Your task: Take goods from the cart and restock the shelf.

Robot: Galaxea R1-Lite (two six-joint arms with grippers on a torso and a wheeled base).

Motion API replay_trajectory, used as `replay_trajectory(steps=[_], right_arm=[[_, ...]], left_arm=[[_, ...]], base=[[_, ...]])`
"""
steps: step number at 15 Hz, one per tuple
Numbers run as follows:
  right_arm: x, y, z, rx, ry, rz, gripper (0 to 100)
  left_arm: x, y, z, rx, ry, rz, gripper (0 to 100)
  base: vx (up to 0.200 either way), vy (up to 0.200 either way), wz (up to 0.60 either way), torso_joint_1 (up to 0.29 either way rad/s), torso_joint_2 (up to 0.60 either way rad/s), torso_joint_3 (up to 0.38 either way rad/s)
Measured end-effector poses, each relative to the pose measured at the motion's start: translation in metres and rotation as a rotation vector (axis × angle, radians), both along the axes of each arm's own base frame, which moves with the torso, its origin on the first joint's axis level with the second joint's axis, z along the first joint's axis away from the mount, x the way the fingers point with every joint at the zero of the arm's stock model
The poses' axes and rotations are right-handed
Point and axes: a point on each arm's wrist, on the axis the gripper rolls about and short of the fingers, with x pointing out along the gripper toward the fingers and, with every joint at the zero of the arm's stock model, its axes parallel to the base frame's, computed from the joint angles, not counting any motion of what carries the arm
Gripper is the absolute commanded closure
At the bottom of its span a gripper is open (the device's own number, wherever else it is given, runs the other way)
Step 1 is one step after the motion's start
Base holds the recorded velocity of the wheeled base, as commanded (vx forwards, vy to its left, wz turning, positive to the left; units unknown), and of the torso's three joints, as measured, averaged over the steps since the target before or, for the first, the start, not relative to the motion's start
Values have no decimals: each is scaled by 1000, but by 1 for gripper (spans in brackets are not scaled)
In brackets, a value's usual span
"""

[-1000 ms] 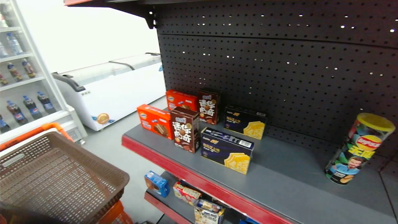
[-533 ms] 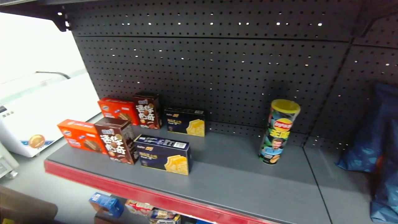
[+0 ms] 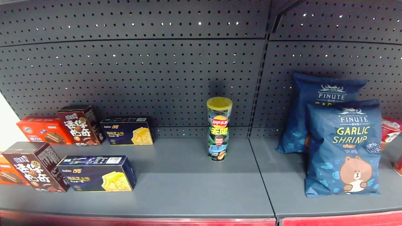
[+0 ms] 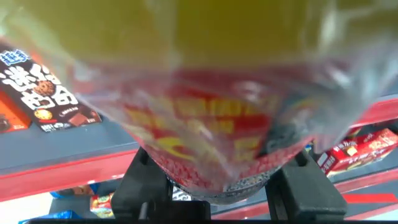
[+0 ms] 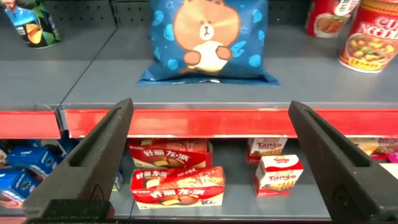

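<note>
Shelf front (image 4: 62,169); left pincer (image 4: 221,190) around snack bag (image 4: 205,118), right pincer (image 5: 210,112) wide open.

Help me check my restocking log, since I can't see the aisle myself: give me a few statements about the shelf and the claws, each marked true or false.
1. The chip can stands upright on the shelf. True.
2. The right claw grips a blue bag. False: it is open and empty, and the bag stands on the shelf.
3. The left claw holds a crinkly red-and-yellow packet. True.
4. The blue bags stand to the can's left. False: they are on its right.
5. The shelf holds one dark-blue box. False: there are two, a front dark-blue box and a rear dark-blue box.
</note>
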Motion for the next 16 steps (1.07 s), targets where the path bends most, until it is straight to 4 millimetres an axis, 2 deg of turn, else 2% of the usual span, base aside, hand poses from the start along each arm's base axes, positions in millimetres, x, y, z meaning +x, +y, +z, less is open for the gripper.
replay_trajectory(steps=[7, 9, 16], right_arm=[[0, 0, 0, 0, 0, 3, 0], [0, 0, 0, 0, 0, 2, 0], [0, 0, 0, 0, 0, 2, 0]], left_arm=[[-1, 0, 0, 1, -10, -6, 100], [-3, -1, -2, 0, 0, -6, 100], [-13, -2, -9, 1, -4, -8, 100]], base=[[0, 0, 0, 0, 0, 0], [0, 0, 600, 2, 5, 0], [0, 0, 0, 0, 0, 0]])
